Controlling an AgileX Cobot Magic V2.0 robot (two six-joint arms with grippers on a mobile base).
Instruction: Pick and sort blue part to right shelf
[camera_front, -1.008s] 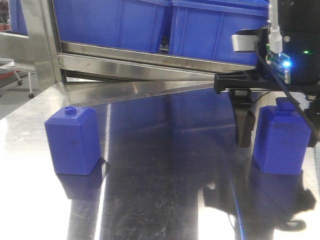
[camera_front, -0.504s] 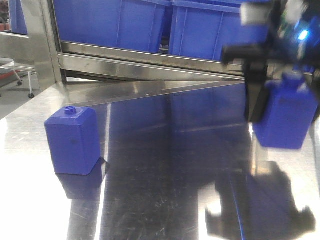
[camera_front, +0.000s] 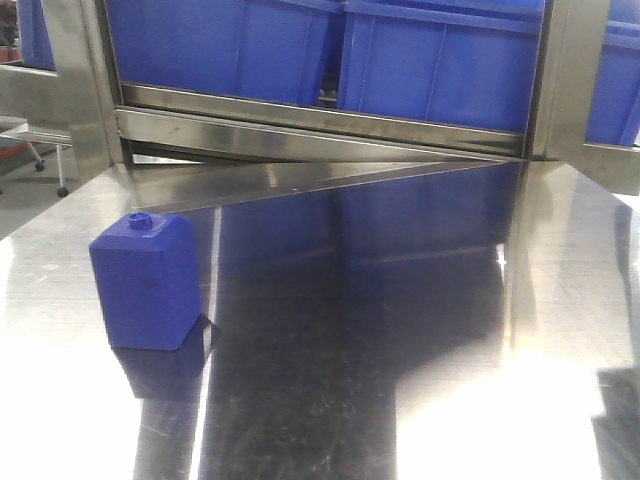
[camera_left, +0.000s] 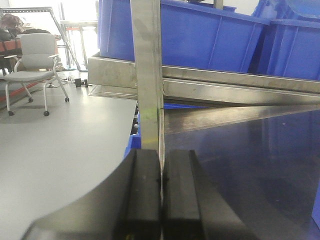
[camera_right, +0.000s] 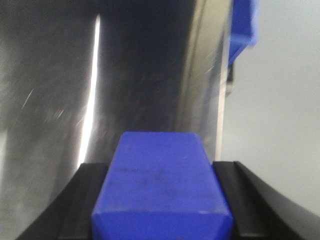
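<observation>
The right gripper (camera_right: 162, 205) pinches the blue part (camera_right: 162, 182) between its black fingers (camera_right: 87, 200). In that blurred view the part seems to hang above the steel table (camera_front: 400, 390), near the table's right edge. The left gripper (camera_left: 161, 195) has its two pads pressed together with nothing between them. Farther out, on the left of the table, a squarer blue block (camera_front: 145, 283) with a small round neck stands upright. At the far edge rises the shelf rack (camera_front: 300, 125), with its flat steel rail under large blue bins (camera_front: 430, 60).
</observation>
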